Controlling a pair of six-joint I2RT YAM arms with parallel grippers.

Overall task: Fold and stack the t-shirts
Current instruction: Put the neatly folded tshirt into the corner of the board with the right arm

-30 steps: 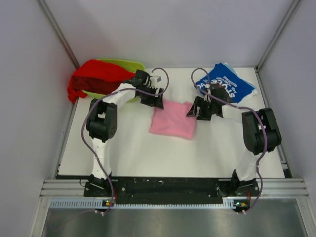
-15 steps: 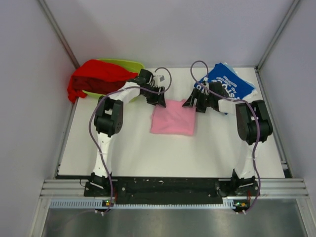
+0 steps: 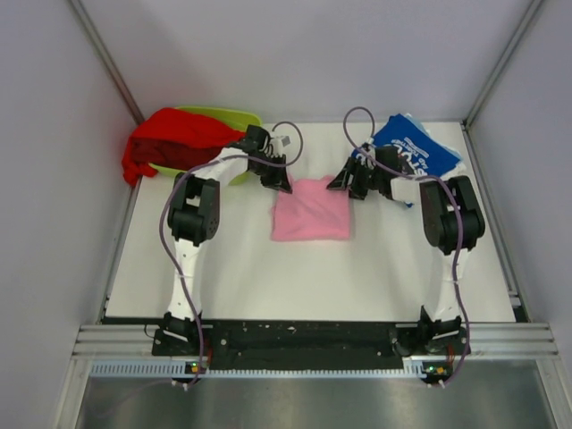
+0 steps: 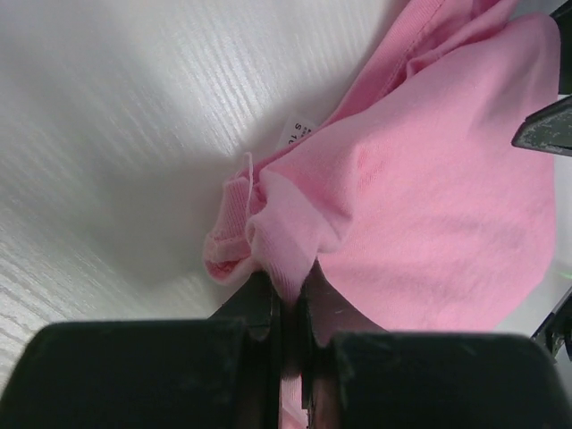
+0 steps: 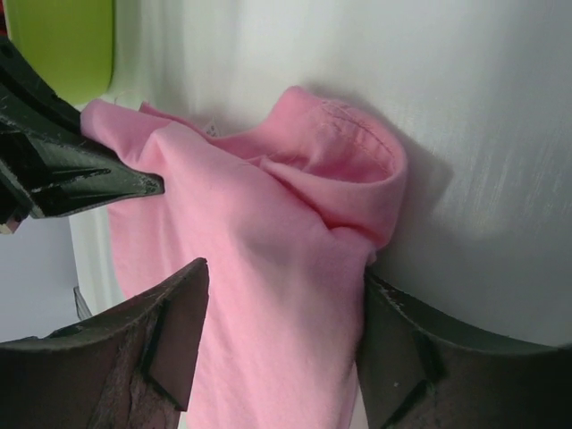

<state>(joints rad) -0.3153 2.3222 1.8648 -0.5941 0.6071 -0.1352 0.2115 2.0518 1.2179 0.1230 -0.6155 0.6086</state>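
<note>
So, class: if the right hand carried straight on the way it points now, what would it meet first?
The pink t-shirt: its bunched corner sits directly ahead, between the spread fingers of the right hand. Past it seems to be the white table, though depth is unclear.

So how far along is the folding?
The blue shirt looks folded, far right. In hand: pink shirt, folded small, left gripper pinching one far corner, right gripper open around the other. Left: red shirt heaped on the green tray, then stacking.

Found folded pink t-shirt (image 3: 310, 210) pinched between left fingers (image 4: 259, 308), bunched between spread right fingers (image 5: 170, 331); blue t-shirt (image 3: 420, 154) beyond those, red t-shirt (image 3: 179, 134) beyond left.
</note>
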